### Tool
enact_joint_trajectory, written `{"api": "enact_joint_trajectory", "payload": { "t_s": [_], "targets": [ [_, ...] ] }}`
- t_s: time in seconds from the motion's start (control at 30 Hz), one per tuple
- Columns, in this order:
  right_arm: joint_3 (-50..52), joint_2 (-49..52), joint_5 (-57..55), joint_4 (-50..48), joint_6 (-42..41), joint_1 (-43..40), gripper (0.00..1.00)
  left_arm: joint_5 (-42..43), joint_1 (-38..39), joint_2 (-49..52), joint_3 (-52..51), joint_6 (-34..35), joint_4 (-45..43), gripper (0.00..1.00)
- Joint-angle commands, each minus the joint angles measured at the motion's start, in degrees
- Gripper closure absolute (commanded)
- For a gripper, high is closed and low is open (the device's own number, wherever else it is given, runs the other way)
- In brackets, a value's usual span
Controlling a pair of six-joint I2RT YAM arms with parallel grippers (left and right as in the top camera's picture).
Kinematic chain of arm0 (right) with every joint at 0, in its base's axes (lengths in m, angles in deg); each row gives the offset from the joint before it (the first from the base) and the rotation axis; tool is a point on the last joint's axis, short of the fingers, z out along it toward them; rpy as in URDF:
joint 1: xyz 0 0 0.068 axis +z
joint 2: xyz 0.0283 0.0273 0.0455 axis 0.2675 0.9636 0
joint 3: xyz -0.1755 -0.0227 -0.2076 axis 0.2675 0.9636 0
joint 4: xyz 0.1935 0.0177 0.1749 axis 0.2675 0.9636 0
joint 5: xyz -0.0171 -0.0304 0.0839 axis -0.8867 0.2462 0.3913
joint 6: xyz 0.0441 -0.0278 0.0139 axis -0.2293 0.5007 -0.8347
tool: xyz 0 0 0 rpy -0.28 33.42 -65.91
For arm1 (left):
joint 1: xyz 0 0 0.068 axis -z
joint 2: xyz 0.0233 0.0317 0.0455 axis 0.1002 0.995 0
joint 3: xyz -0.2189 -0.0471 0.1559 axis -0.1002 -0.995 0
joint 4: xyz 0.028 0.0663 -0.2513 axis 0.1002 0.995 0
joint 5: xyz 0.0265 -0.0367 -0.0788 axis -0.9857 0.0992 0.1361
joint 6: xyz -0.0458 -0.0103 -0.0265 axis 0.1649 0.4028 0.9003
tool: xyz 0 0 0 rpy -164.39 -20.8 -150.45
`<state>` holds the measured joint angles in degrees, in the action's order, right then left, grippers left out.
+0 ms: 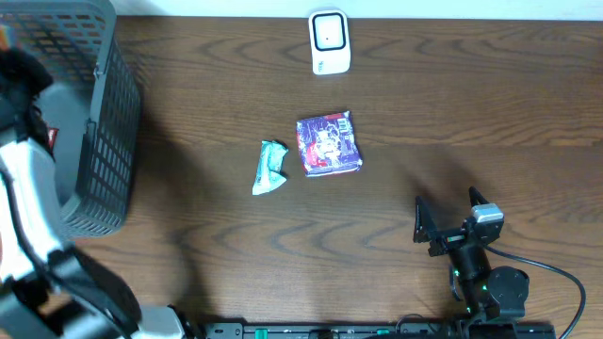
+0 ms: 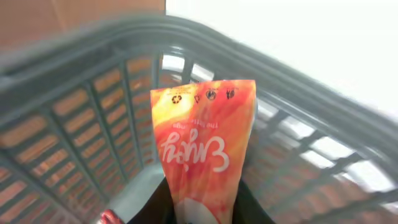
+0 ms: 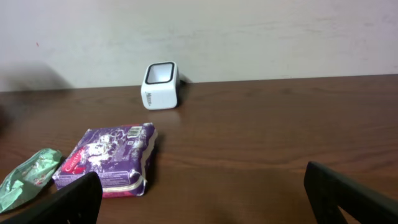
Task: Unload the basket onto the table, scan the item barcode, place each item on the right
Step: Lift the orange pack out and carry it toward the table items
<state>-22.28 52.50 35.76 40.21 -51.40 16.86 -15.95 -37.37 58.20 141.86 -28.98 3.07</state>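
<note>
Overhead, we looked straight down on the table [image 1: 236, 56]. Right wrist faced the scanner [image 3: 160, 85], low, shared with overhead; left wrist sat close at the basket [image 2: 93, 124].

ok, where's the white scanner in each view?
Overhead: white scanner at top centre.
Left wrist: not in it; only the orange packet in front of the basket mesh.
Right wrist: upper left of centre, at the back.
Shared landmark: the purple packet, lying just in front of the scanner in the overhead and right wrist views.
</note>
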Motion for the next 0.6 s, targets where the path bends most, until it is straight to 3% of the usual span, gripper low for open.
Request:
{"api": "enact_joint_trajectory", "payload": {
  "t_s": [0.0,0.13,0.27,0.57],
  "targets": [
    [0.2,-0.3,0.0,0.0,0.7,-0.3,0.01,3.8,0.1,-8.2,0.5,11.3,3.3,0.93],
    [0.2,-0.3,0.0,0.0,0.7,-0.3,0.01,16.1,1.2,-15.0,0.5,16.7,3.2,0.93],
    [0.2,-0.3,0.0,0.0,0.7,-0.3,0.01,22.5,5.3,-20.0,0.5,19.6,3.3,0.93],
    [0.2,-0.3,0.0,0.0,0.7,-0.3,0.01,23.7,21.8,-24.5,0.5,19.6,12.9,0.93]
  ]
}}
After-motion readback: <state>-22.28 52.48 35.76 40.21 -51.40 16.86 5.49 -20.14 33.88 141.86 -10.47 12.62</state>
